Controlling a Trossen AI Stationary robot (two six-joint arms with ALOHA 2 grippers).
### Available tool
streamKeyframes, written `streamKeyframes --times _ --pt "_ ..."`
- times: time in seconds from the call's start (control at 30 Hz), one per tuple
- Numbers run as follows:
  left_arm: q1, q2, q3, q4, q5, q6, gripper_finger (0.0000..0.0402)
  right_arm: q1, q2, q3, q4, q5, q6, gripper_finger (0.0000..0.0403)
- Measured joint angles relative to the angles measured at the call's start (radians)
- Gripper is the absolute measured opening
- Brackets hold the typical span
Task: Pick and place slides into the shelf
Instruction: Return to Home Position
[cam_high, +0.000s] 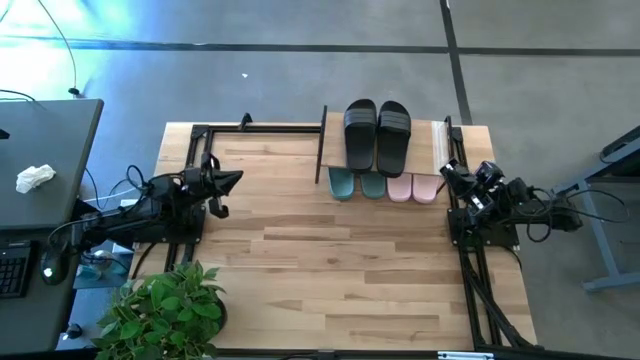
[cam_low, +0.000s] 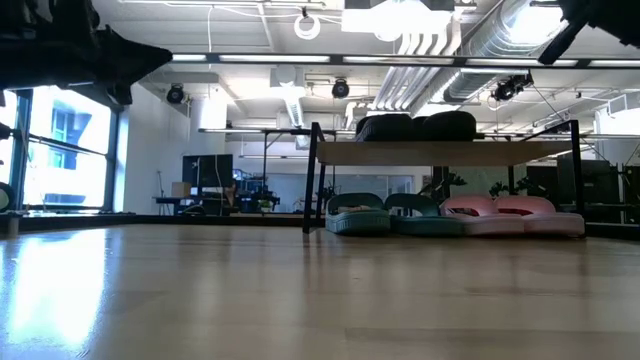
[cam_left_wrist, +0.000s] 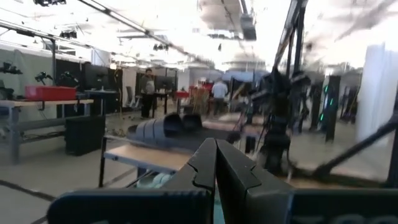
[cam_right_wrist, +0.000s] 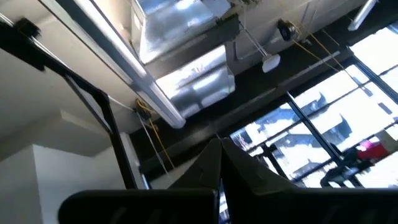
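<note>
A: Where were the slides?

B: All six were at the shelf (cam_high: 335, 150), at the 12-to-1 o'clock end of the worktop (cam_high: 330, 270). The black pair (cam_high: 361, 133) sat on top of it, side by side and touching.

A: And the other four?

B: They were underneath, in one row on the worktop. The green pair (cam_high: 341, 184) was toward 9 o'clock and the pink pair (cam_high: 399, 187) just beside it toward 3 o'clock. In the high view their ends stuck out past the shelf's 6 o'clock edge. The low view showed all four flat under the shelf.

A: Left claw?

B: The left claw (cam_high: 232, 181) hung over the 9 o'clock side of the worktop, pointing toward 3 o'clock, well apart from the shelf. Its fingers were pressed together with nothing between them.

A: Right?

B: The right claw (cam_high: 447, 170) was at the 3 o'clock edge, just beside the shelf's end and next to the pink pair. Its wrist camera looked up at the ceiling. Its fingers were closed too, and it held nothing.

A: Anything else on the worktop?

B: A potted plant (cam_high: 165, 310) stood at the 7 o'clock corner.
</note>
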Motion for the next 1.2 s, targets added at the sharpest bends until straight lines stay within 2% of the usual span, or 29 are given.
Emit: streamKeyframes --times 0.17,0.3,0.43,0.57,0.7,1.2 --pt "0.0 0.0 0.0 -0.132 0.003 0.09 0.0 0.0 0.0 0.0 -0.191 0.013 -0.044 0.0" --pt "0.0 0.002 0.0 -0.246 0.008 0.164 0.0001 0.0 0.0 0.0 -0.408 0.026 -0.074 0.0" --pt "0.0 0.024 0.001 -0.24 0.016 0.272 0.0001 0.0 0.001 0.0 -0.611 0.059 -0.15 0.0" --pt "0.0 0.031 0.001 -0.24 0.011 0.286 0.0003 0.0 0.001 0.0 -0.748 0.164 -0.149 0.0" --pt "0.0 0.031 0.001 -0.24 0.011 0.288 0.0001 0.0 0.008 0.003 -0.764 0.238 -0.156 0.0" --pt "0.0 0.031 0.001 -0.24 0.009 0.318 0.0001 0.0 0.012 0.003 -0.768 0.227 -0.152 0.0"
